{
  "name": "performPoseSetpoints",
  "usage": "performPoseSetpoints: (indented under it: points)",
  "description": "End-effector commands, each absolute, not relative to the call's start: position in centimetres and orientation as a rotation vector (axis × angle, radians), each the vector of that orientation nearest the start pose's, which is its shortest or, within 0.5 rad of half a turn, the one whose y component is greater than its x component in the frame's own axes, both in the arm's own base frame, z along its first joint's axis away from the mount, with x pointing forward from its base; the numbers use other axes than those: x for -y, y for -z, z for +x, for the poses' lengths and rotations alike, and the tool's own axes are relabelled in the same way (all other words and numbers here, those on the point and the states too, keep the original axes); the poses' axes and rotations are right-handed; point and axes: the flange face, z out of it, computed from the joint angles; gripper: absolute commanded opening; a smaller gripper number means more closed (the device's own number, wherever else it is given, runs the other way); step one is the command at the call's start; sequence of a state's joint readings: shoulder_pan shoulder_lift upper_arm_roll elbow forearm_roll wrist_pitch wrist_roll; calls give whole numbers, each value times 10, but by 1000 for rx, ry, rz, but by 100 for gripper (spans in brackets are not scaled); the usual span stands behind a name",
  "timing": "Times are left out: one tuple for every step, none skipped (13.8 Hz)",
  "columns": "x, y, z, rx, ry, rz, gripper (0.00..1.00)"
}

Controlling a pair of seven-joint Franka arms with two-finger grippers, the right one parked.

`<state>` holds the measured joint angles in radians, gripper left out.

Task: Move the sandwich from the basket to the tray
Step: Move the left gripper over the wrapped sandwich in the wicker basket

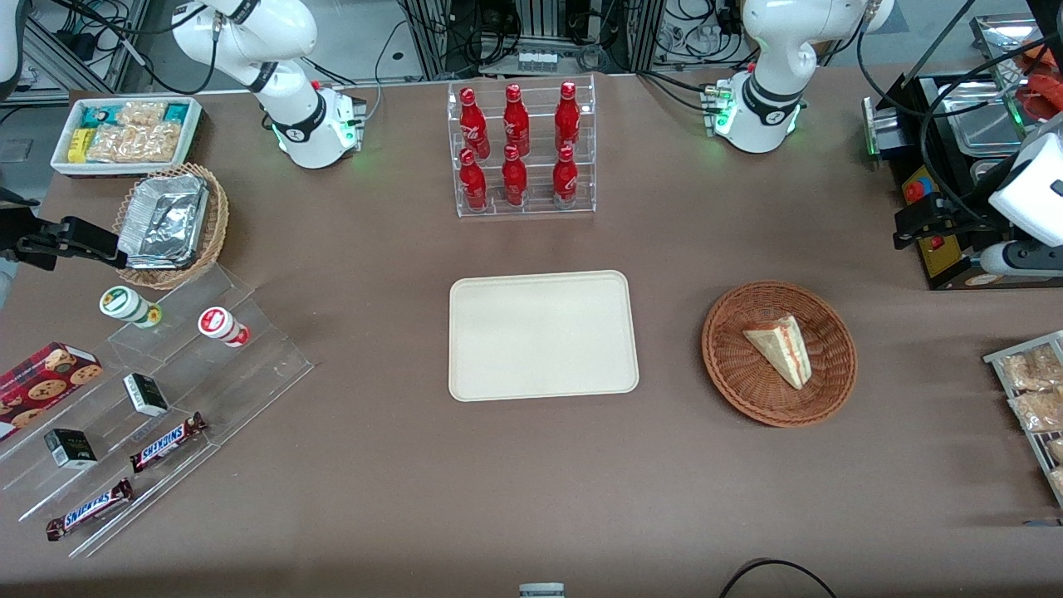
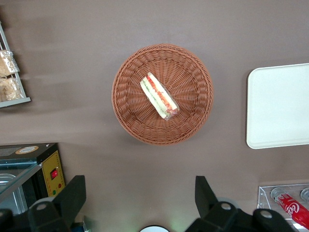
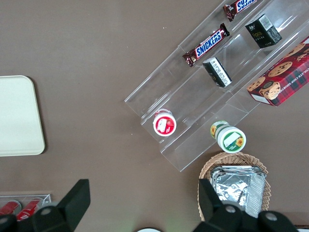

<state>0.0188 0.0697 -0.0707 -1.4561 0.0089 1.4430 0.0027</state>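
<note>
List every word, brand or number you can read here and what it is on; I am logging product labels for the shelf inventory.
"SNICKERS": on two brown bars on the clear stepped stand.
Red bottles: white script too small to read in the front view; only a partial "C" shows in the left wrist view.
Cookie box, small dark boxes, cups: print unreadable.
The sandwich, basket and tray carry no text.
The hand hangs open above the table beside the basket.

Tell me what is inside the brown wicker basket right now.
Only the sandwich lies inside the basket, wrapped in clear film, filling edge facing up. The weave beneath it is covered. The hand hangs open above the table beside the basket, holding nothing.
</note>
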Motion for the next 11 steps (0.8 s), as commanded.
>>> performPoseSetpoints:
  points:
    - [23, -638, 558, -77, -109, -3114, 100]
    - [21, -638, 559, -70, -107, -3114, 100]
    - [20, -631, 561, -67, -120, -3111, 100]
    - [19, -624, 566, -61, -114, -3112, 100]
    - [19, -607, 573, -53, -125, -3112, 100]
    - [20, -593, 579, -37, -94, -3114, 100]
    - [20, -569, 584, 17, -79, -3114, 100]
    - [22, -546, 587, 92, -45, -3114, 100]
    - [22, -521, 587, 160, -1, -3113, 100]
    - [25, -497, 586, 231, 31, -3112, 100]
    - [27, -478, 584, 348, 79, -3108, 100]
